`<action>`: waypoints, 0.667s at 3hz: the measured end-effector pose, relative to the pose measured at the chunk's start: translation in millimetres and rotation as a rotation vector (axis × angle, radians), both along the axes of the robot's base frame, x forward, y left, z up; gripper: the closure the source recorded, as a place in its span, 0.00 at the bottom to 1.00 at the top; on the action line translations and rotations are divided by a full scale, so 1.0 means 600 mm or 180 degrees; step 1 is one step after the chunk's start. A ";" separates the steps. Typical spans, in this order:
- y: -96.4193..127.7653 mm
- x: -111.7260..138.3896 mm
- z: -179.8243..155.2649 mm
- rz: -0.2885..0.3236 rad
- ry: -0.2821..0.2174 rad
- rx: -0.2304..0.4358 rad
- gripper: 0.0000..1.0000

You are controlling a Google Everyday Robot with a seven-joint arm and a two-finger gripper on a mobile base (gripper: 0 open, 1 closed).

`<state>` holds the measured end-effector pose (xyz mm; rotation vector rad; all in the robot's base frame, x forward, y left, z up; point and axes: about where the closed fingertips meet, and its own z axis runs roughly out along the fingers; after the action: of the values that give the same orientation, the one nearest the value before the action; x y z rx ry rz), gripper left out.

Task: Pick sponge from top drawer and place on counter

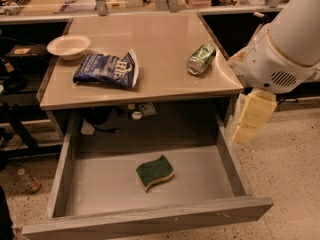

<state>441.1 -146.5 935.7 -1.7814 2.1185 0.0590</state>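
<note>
The sponge (154, 172), dark green on top with a yellow base, lies flat near the middle of the open top drawer (95, 184). The drawer is pulled out below the beige counter (155, 49). My gripper (250, 120) hangs from the white arm at the right, just outside the drawer's right side and below the counter's right edge. It is well right of the sponge and holds nothing that I can see.
On the counter lie a crushed green can (201, 59) at the right, a blue chip bag (106, 69) and a white bowl (68, 46) at the left. A long pale shelf (130, 4) with metal posts runs behind. Speckled floor lies to the right.
</note>
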 end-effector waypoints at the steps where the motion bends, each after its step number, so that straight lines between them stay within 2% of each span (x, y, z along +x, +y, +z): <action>1: 0.039 0.018 -0.054 0.0189 -0.0007 0.0086 0.00; 2: 0.082 0.042 -0.112 0.0446 0.0016 0.0212 0.00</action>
<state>466.1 -97.2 868.7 -1.8892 1.9685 0.1688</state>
